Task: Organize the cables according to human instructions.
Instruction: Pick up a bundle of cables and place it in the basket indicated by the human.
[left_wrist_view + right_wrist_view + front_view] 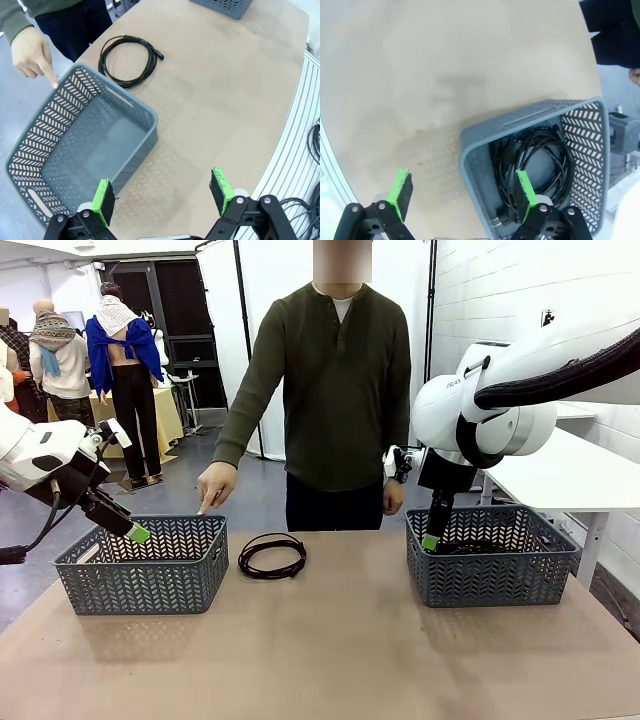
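Observation:
One coiled black cable lies on the table between two grey baskets. The left basket is empty. The human's hand points a finger at its far rim. My left gripper hovers open over that basket's near corner, holding nothing. The right basket holds several coiled cables. My right gripper hangs open above its left rim, nothing between its fingers.
The human stands at the far side of the brown table. A white table stands to the right. Loose wires lie past the table's edge in the left wrist view.

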Robot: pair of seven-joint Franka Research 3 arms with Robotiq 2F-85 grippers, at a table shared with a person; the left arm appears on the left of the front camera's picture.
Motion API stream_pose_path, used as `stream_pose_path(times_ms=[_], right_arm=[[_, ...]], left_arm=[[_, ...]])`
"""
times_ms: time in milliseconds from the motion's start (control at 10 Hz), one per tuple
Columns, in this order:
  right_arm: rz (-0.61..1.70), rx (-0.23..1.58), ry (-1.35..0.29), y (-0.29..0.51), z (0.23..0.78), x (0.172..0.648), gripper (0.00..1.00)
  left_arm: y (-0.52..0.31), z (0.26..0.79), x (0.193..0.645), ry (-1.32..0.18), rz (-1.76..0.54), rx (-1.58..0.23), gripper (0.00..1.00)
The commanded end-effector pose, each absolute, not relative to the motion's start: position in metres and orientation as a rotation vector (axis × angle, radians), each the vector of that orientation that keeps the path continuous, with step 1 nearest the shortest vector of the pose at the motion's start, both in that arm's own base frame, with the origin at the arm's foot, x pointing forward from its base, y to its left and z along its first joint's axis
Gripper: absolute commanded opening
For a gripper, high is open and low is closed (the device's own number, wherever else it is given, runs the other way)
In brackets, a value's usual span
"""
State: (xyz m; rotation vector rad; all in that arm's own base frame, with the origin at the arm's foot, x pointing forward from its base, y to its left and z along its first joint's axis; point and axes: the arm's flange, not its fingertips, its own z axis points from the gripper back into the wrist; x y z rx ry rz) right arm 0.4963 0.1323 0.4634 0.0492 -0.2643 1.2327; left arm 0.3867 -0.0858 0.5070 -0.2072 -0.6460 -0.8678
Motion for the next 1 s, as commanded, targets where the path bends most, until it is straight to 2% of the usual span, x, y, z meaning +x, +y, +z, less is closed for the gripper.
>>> stream_pose_path(times_ms=[0, 900], right_arm=[[1.233, 0.045, -0.256, 0.1323, 0.4634, 0.4987, 1.00], [1.233, 0.045, -0.256, 0.1323, 0.4634, 0.4987, 1.00]], left_arm=[[-0.0842, 0.5060, 0.3887, -0.653, -0.860, -0.221, 1.00], [-0.0842, 0.5060, 0.3887, -0.653, -0.860, -0.221, 1.00]])
